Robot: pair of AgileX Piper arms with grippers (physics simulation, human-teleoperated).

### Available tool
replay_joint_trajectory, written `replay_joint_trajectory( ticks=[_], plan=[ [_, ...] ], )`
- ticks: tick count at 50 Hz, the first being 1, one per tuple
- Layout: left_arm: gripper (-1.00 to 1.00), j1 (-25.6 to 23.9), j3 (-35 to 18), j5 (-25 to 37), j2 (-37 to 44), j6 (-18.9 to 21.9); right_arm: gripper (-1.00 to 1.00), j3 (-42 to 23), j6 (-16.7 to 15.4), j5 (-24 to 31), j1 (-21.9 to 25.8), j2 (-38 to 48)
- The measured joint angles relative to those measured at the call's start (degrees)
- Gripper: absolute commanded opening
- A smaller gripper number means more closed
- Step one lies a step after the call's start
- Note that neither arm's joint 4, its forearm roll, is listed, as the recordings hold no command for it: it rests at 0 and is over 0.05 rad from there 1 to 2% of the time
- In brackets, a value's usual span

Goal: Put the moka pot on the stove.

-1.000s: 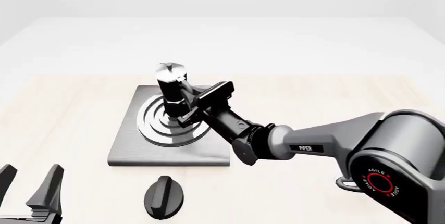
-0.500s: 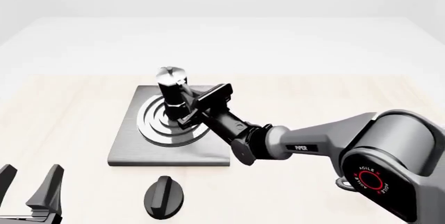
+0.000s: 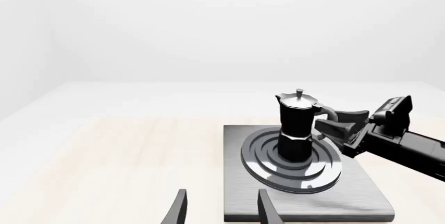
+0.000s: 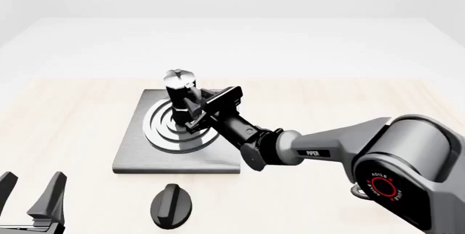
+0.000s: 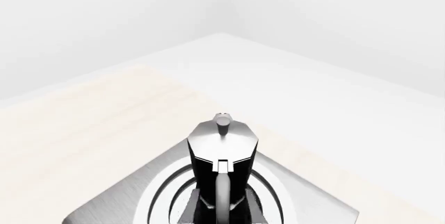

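The moka pot (image 4: 178, 93) stands upright on the burner rings of the grey stove (image 4: 138, 155), near the middle of the table. My right gripper (image 4: 193, 113) is at the pot's right side, level with its black handle. Its fingers are spread on either side of the handle and look open. The right wrist view shows the pot (image 5: 221, 156) dead ahead on the stove (image 5: 104, 208). The left wrist view shows the pot (image 3: 297, 125), the stove (image 3: 368, 200) and the right gripper (image 3: 332, 122). My left gripper (image 4: 30, 190) is open and empty at the near left corner, also seen in the left wrist view (image 3: 222, 211).
A separate black oval knob (image 4: 172, 205) lies on the table just in front of the stove. The right arm (image 4: 319, 149) stretches across the table from the right toward the stove's right edge.
The moka pot has come down a little with the right gripper and now rests on the burner rings. The left arm has not moved.
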Motion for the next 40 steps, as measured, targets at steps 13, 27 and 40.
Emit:
replay_joint_trajectory(
  ticks=[13, 27, 40],
  plan=[
    [1.00, 0.00, 0.00, 0.00, 0.00, 0.00, 1.00, -0.50, 0.38, 0.31, -0.30, 0.74],
    [1.00, 0.00, 0.00, 0.00, 0.00, 0.00, 1.00, -0.68, 0.68, 0.46, -0.32, 1.07],
    [1.00, 0.00, 0.00, 0.00, 0.00, 0.00, 1.00, -0.73, 0.40, 0.43, -0.48, 1.09]
  ],
)
